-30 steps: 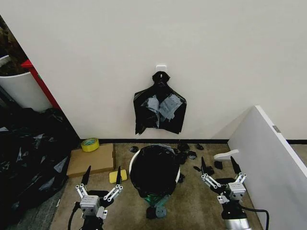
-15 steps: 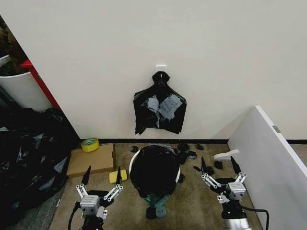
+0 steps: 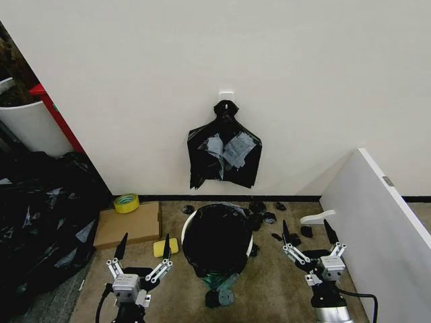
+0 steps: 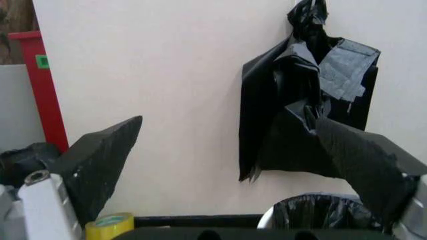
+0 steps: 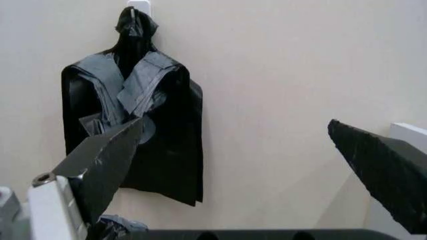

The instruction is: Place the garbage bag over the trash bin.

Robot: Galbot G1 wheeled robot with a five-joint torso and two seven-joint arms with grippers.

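Observation:
The white trash bin (image 3: pixel 191 219) stands on the floor in front of the wall. A glossy black garbage bag (image 3: pixel 217 239) lines it and folds over most of its rim; a strip of white rim shows on the left. The left wrist view catches the bag's wrinkled edge (image 4: pixel 321 211) on the bin rim (image 4: pixel 267 220). My left gripper (image 3: pixel 143 245) hovers open to the left of the bin, holding nothing. On the bin's right, my right gripper (image 3: pixel 307 231) is open too, with nothing between its fingers.
A knot-topped bunch of black bags (image 3: pixel 224 149) hangs on the wall hook above the bin. Left lie a cardboard sheet (image 3: pixel 128 225), yellow tape roll (image 3: pixel 126 202), yellow sponge (image 3: pixel 161 247) and a large black plastic heap (image 3: pixel 37 215). A white panel (image 3: pixel 377 222) stands right; scraps (image 3: pixel 264 214) litter the floor.

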